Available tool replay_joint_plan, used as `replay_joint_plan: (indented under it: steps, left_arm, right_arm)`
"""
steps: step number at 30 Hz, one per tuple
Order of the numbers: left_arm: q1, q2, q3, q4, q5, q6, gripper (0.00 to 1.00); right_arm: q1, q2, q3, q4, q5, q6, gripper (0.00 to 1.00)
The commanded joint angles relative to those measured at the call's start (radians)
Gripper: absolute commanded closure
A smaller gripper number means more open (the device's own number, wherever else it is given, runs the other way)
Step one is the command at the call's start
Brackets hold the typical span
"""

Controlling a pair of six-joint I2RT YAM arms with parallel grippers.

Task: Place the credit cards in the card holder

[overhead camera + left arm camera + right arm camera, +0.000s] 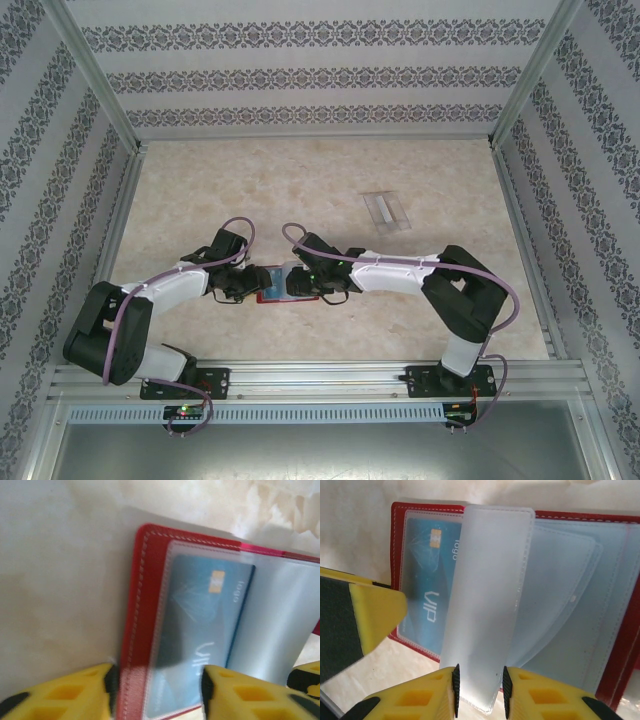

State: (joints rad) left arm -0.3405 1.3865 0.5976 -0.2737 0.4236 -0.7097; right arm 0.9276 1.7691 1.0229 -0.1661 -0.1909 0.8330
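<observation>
Red and flat, the card holder [270, 296] lies open on the pale bench [200, 190], in the middle, close to the arms. Patterned walls [320, 75] stand on three sides. Both arms lean in over the holder and cover most of it from above. A clear plastic holder lies well apart, farther back on the right. The left gripper [157, 692] has its jaws open over the holder's red edge and hides the near end. The right gripper [480, 692] has its jaws part open over a frosted pocket page of the holder. That page hides part of the clear pockets and part of a blue card [427, 580] tucked in one. Its long side points straight away from the right jaws, across the holder.
</observation>
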Motion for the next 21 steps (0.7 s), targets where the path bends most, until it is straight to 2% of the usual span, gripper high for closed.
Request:
replay_joint_plan:
  steps: [1, 13, 21]
  left_arm:
    - [-0.007, -0.045, -0.013, 0.016, 0.014, 0.008, 0.42]
    - [0.021, -0.090, -0.026, 0.009, 0.022, 0.008, 0.33]
    - [0.101, -0.151, -0.036, -0.019, 0.042, 0.021, 0.24]
  right_arm:
    - [0.013, 0.021, 0.039, 0.019, -0.018, -0.021, 0.69]
    - [0.016, 0.057, 0.092, 0.037, -0.066, -0.079, 0.65]
    - [0.019, 0.081, 0.122, 0.050, -0.100, -0.103, 0.64]
